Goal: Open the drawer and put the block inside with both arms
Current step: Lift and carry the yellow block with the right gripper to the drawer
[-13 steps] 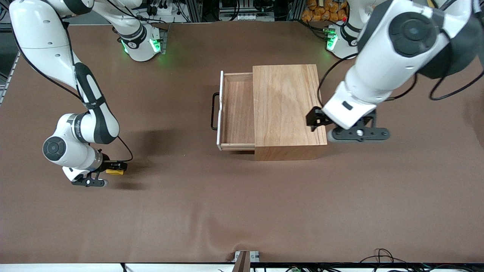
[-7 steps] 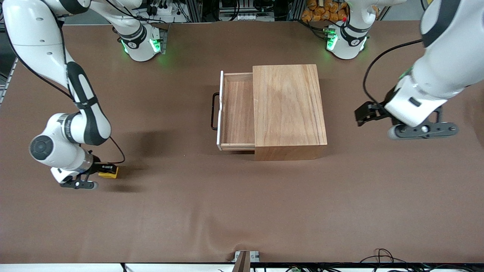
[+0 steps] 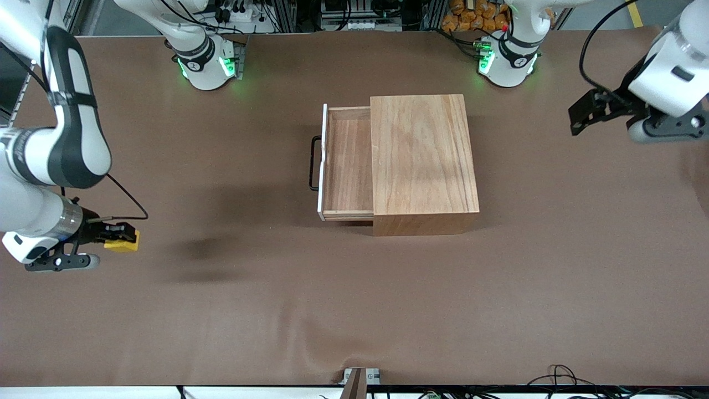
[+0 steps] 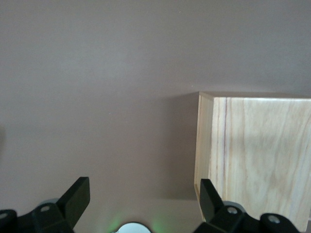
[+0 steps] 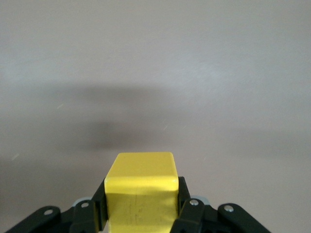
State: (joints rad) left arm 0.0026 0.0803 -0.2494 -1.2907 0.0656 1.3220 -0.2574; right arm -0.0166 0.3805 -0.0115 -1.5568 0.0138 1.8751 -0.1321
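The wooden box (image 3: pixel 424 160) stands mid-table with its drawer (image 3: pixel 346 163) pulled out toward the right arm's end; the drawer shows a white front panel and a black wire handle (image 3: pixel 313 163) and holds nothing. My right gripper (image 3: pixel 123 239) is shut on the yellow block (image 3: pixel 123 242), lifted above the table at the right arm's end. The block also fills the right wrist view (image 5: pixel 141 191), clamped between the fingers. My left gripper (image 3: pixel 579 113) is open and empty, raised above the table at the left arm's end. The left wrist view shows a corner of the box (image 4: pixel 255 155).
The brown mat (image 3: pixel 354 305) covers the table. Both green-lit arm bases (image 3: pixel 207 64) stand along the table edge farthest from the front camera. Cables lie at the edge nearest the camera.
My right gripper has lifted the yellow block and carried it farther toward the right arm's end. My left gripper has pulled away from the box, up and toward the left arm's end.
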